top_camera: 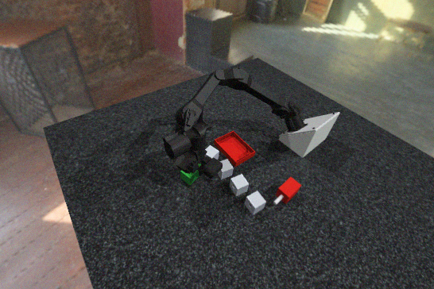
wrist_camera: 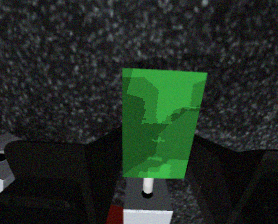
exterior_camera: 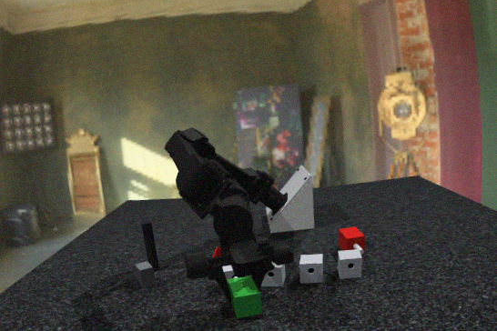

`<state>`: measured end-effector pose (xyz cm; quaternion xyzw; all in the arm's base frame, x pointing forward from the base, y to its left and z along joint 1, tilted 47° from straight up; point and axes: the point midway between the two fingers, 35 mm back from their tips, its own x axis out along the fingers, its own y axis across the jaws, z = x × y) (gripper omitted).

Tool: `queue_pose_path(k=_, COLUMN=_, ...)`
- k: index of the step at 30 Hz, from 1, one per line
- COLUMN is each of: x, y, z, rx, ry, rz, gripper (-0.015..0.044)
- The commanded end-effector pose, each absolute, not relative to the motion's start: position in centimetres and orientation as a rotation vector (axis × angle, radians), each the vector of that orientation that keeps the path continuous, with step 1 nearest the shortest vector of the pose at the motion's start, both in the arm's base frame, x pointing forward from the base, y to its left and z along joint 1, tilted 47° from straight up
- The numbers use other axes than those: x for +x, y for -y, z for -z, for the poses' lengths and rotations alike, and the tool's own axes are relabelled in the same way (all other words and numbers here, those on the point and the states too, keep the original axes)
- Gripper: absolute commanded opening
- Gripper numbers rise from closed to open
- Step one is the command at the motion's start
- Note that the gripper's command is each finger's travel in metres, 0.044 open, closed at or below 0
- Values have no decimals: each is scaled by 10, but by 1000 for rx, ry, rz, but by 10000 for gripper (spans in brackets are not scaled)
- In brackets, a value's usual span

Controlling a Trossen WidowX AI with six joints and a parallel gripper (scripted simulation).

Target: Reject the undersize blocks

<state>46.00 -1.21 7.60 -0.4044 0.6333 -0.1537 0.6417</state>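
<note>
1. Top view: the gripper (top_camera: 197,169) (exterior_camera: 242,280) (wrist_camera: 150,129) is closed on the green GO gauge (top_camera: 189,176) (exterior_camera: 246,297) (wrist_camera: 157,125). From near the gauge, a row of four pale blocks (top_camera: 239,185) (exterior_camera: 311,269) (wrist_camera: 148,217) leads away; the red tray (top_camera: 235,148) (exterior_camera: 217,253) (wrist_camera: 115,215) lies across the row from it. The red gauge (top_camera: 288,190) (exterior_camera: 351,238) lies well apart from it, past the row's far end.
2. Exterior view: the green GO gauge is nearest the camera; three blocks beyond it show dark holes.
3. Wrist view: the green GO gauge's white pin (wrist_camera: 148,185) reaches one block's hole; I cannot tell how deep it sits.
</note>
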Motion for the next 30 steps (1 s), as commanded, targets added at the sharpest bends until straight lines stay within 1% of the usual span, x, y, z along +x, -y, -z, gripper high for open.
queue_pose_path(k=1, x=460, y=8, z=-78, rx=-921, ry=-1428, rz=348, gripper=0)
queue_pose_path(k=30, x=453, y=11, z=-82, rx=-921, ry=-1429, rz=348, gripper=0)
